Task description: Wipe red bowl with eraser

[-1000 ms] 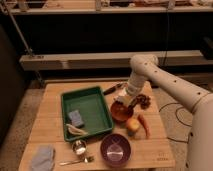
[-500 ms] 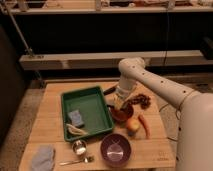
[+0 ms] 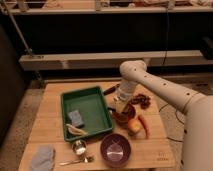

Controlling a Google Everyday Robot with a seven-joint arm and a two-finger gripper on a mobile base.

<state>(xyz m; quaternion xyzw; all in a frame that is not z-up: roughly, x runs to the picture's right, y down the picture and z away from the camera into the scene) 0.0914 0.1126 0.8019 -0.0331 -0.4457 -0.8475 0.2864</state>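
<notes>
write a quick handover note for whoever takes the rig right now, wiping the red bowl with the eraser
Gripper: low over the table, right at the red bowl, just right of the green tray.
Eraser: cannot be made out at this moment; it may be under the gripper, so check before moving.
Nearby: purple bowl in front, carrot to the bowl's right, blue sponge inside the tray.
Done: arm brought down to the red bowl.
Left: confirm the eraser is in hand and on the bowl, wipe, then lift clear.

The gripper (image 3: 120, 106) hangs directly over the small orange-red red bowl (image 3: 123, 115). The bowl sits upright just beneath it, partly hidden. I can't make out the eraser.
</notes>
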